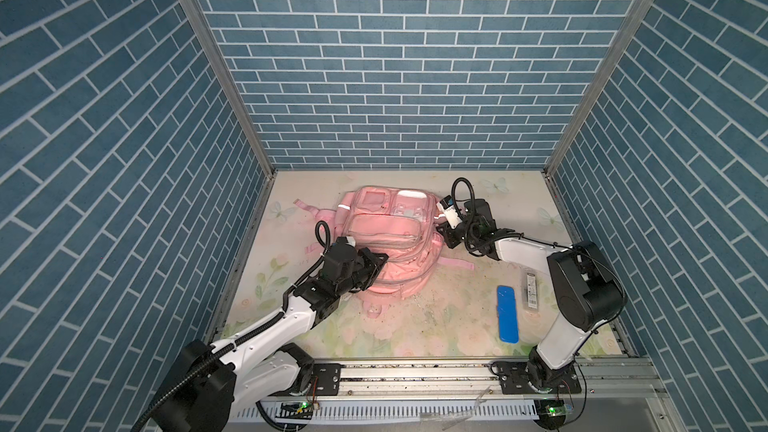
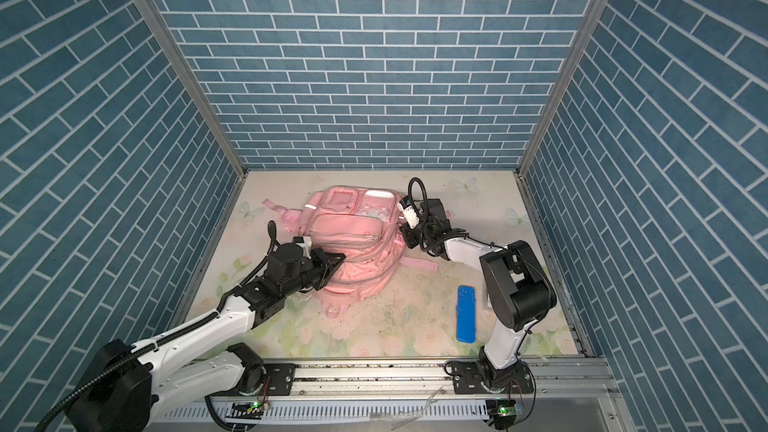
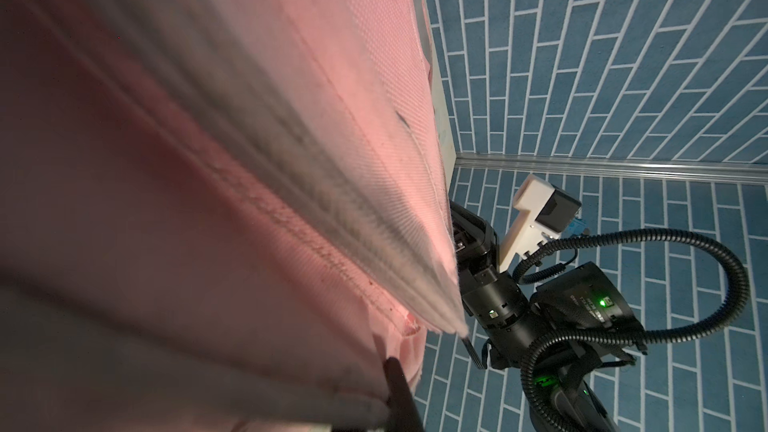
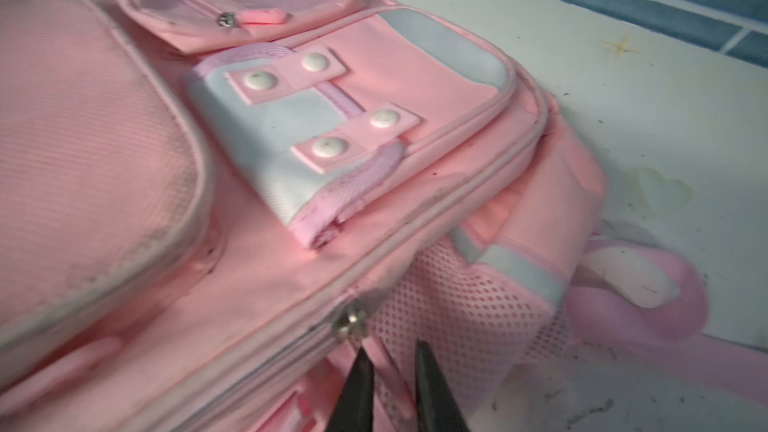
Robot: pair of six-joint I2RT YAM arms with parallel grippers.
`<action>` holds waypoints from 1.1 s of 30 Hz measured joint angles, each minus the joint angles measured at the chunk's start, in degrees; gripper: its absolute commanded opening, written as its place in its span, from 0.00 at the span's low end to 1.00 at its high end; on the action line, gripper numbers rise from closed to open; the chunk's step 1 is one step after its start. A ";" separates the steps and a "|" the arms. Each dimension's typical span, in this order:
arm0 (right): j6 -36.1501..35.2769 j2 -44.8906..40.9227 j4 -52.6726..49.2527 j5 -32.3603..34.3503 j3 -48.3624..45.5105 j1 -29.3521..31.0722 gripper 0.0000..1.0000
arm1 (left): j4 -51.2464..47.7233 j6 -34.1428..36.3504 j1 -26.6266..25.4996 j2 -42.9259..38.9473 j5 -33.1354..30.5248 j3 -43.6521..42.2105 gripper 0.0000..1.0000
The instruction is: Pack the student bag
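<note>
Student bag (image 1: 390, 238) is lying mid-frame; left gripper (image 1: 381, 259) is clamping its lower-left edge. Right gripper (image 4: 390, 347), jaws parted, is facing the zipper slider (image 4: 351, 322) just ahead.

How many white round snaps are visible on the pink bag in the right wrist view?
4, all on the student bag: two snaps on one pink tab, two on the neighbouring pink tab. Hidden sides may carry more.
</note>
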 measured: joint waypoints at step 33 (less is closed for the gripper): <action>11.15 -38.23 -2.95 1.53 -26.12 -5.18 0.68 | -29.88 49.33 -5.86 2.47 -13.16 26.69 0.51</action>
